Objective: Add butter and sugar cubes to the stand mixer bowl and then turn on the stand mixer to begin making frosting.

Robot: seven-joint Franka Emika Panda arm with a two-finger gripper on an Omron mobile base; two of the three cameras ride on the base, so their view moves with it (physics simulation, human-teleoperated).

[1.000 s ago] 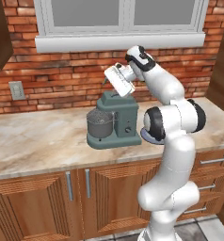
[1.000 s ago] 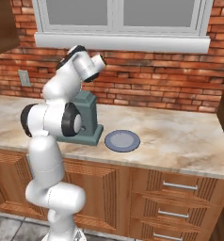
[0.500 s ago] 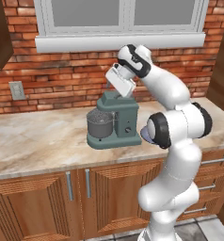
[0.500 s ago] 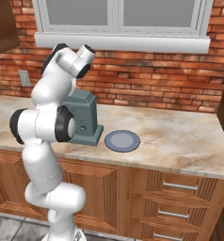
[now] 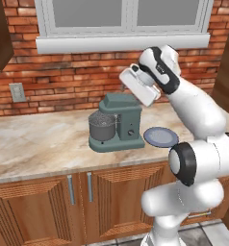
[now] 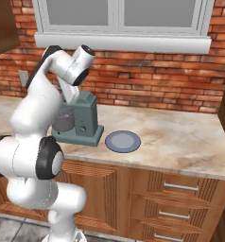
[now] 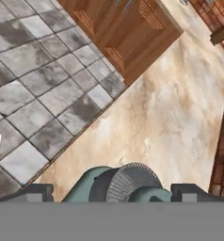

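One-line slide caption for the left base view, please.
Open pincer raised above the teal stand mixer and its bowl, blue-grey plate alongside.

Counted in scene:
- 1x stand mixer [image 5: 117,122], teal-green, on counter.
- 1x stand mixer bowl [image 5: 102,127], dark grey, seated on mixer base.
- 1x plate [image 5: 160,137], blue-grey, flat, just beside mixer.
- 1x counter [image 5: 34,144], marbled.
- 1x window [image 5: 123,14] w/ 1 white sill, 2 panes seen.
- 1x wall outlet [image 5: 17,92] on brick.
- 2x cabinet door handles [image 5: 71,190] counted under counter in left base view.
- 3x drawer handles [image 6: 179,187] counted in right base view.
- 1x robot arm [image 5: 198,115], 1x gripper [image 7: 109,192], 2 finger tips seen in hand view.

Butter / sugar cubes: none can be made out, count can't be given.
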